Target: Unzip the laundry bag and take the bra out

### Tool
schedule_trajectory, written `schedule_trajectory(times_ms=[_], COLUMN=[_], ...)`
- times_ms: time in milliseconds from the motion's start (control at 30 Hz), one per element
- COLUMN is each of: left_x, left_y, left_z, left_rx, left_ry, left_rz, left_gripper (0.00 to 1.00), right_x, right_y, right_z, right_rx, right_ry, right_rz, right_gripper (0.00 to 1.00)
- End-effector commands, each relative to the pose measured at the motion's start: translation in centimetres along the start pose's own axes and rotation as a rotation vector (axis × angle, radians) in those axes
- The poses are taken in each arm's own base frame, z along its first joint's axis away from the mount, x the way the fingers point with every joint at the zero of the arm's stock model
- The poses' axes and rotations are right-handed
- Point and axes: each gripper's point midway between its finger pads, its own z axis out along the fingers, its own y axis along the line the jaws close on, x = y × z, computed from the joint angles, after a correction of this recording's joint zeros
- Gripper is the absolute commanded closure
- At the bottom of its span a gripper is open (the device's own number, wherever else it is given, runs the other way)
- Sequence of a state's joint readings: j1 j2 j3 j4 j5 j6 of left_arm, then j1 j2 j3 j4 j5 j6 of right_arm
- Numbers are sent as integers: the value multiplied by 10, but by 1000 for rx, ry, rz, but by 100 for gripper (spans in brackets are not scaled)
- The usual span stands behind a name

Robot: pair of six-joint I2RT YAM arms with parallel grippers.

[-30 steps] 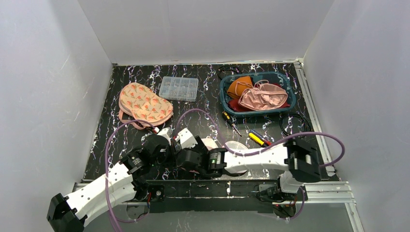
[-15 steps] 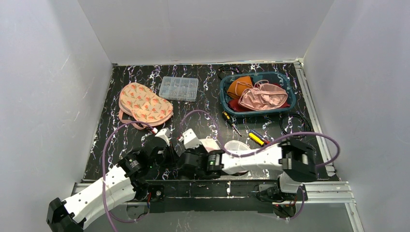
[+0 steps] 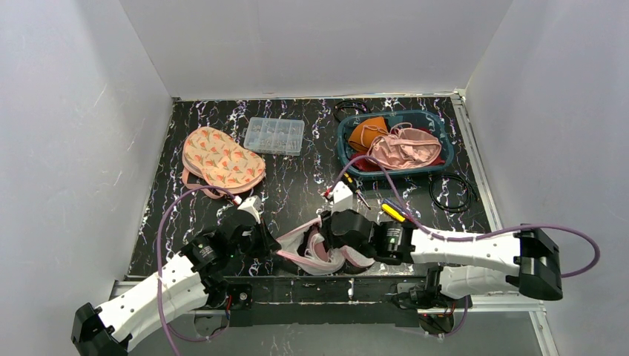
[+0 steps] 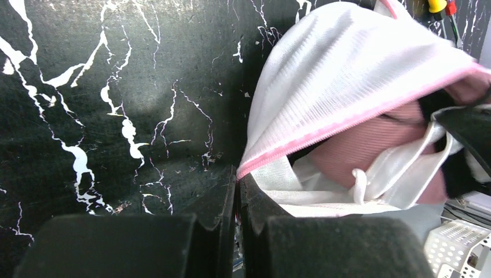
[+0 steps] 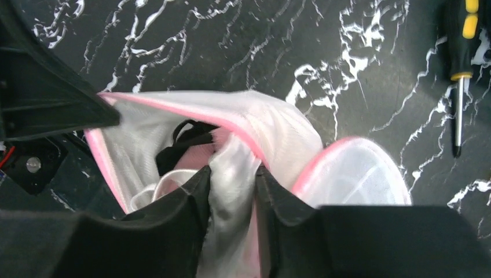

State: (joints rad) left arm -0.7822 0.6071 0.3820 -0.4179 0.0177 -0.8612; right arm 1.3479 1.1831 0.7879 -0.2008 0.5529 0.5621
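I count one white mesh laundry bag (image 3: 319, 252) at the near edge, with one pink bra (image 4: 370, 145) showing inside it. Far left I see one peach patterned garment (image 3: 222, 159) and, to its right, one clear compartment box (image 3: 274, 135). Far right sits one teal basket (image 3: 345, 152) holding three garments: one orange garment (image 3: 367, 133), one pink garment (image 3: 404, 148), one red garment (image 3: 363, 161). I make out two screwdrivers: a black-and-yellow screwdriver (image 3: 354, 187) and a yellow-and-red screwdriver (image 3: 394, 213). I also count two black cable coils: the right coil (image 3: 434, 189) and the far coil (image 3: 348, 106).
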Motion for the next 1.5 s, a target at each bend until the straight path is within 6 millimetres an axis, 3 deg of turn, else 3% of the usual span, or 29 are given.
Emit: schedule_trajectory(times_ms=[0,100,233,400,1033,1167,1467], left_x=[-3,-4,-6,-11,-20,-19,-18], left_y=[8,6,2,-5,-10,-10,2], left_z=[-2,-2,-3,-6,-12,-14,-16], left_rx=[-45,-40,-30,-16,-12,-13,-64], left_ry=[-16,-18,-16,-27,-53,-54,-58], left_rz=[6,8,9,9,1,0,14], left_gripper=[100,100,100,100,100,100,100], right_x=[0,-7,-23,-28,-26,-11,22], right_y=[-2,-2,2,12,57,45,2], right_z=[-8,-17,-30,-32,20,26,4], right_rx=[-91,-104,-118,-99,16,85,119], right_ry=[-3,-19,-27,46,60,102,95], right_rz=[75,111,130,117,112,71,89], right_gripper=[48,34,30,28,26,34,65])
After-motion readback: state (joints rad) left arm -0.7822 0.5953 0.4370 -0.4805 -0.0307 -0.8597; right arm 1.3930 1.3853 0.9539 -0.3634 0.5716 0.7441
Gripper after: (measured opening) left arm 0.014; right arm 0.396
